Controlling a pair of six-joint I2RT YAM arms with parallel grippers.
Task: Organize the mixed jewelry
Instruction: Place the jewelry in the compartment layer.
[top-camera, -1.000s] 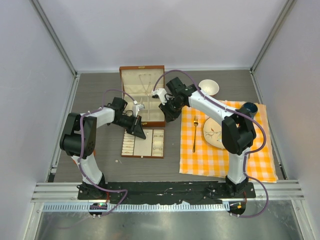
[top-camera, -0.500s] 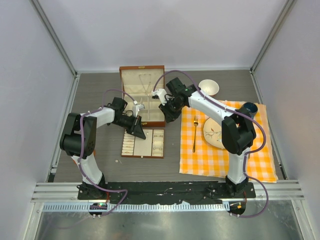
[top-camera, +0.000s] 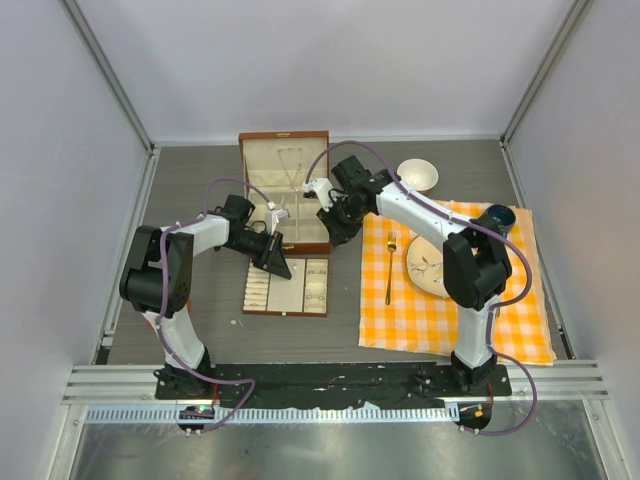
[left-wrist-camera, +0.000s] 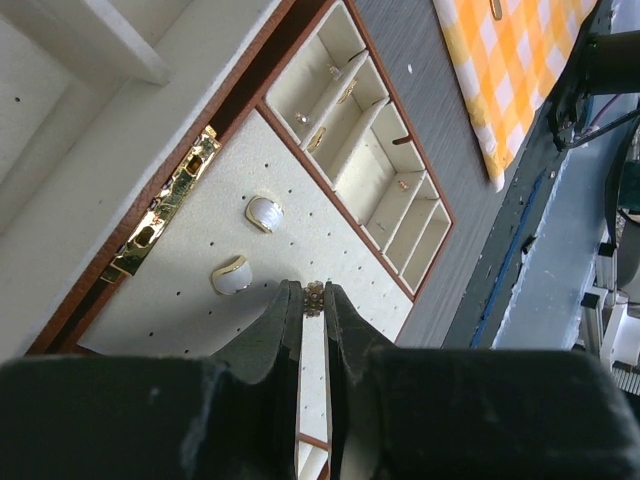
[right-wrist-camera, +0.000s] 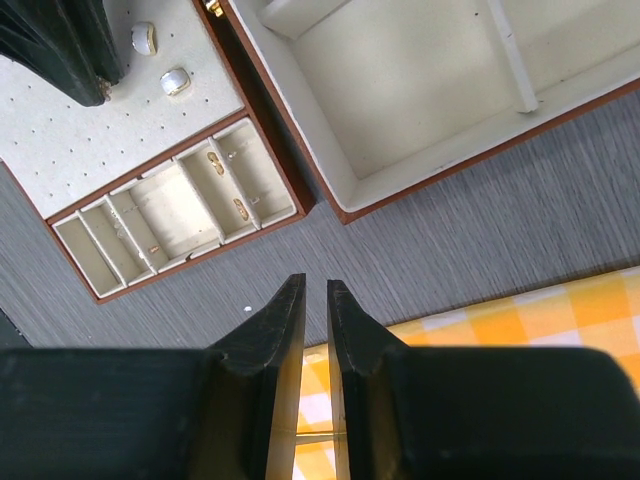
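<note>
My left gripper (left-wrist-camera: 313, 293) is shut on a tiny gold beaded stud (left-wrist-camera: 314, 297), held at the perforated cream pad of the jewelry tray (left-wrist-camera: 330, 240). Two white gold-rimmed studs (left-wrist-camera: 264, 213) (left-wrist-camera: 231, 275) sit in that pad. Small gold pieces (left-wrist-camera: 316, 138) lie in the tray's compartments. In the top view the left gripper (top-camera: 275, 262) is over the tray (top-camera: 288, 300). A thin chain necklace (top-camera: 291, 162) hangs in the lid of the wooden box (top-camera: 285, 140). My right gripper (right-wrist-camera: 315, 290) is slightly open and empty, above the grey table by the cloth edge. A tiny white bit (right-wrist-camera: 247, 310) lies on the table just in front of it.
An orange checked cloth (top-camera: 450, 310) at the right carries a gold fork (top-camera: 389, 265), a plate (top-camera: 428, 262) and a dark blue cup (top-camera: 497, 217). A white bowl (top-camera: 417, 175) stands behind the cloth. The right gripper (top-camera: 333, 225) hangs beside the box's right side.
</note>
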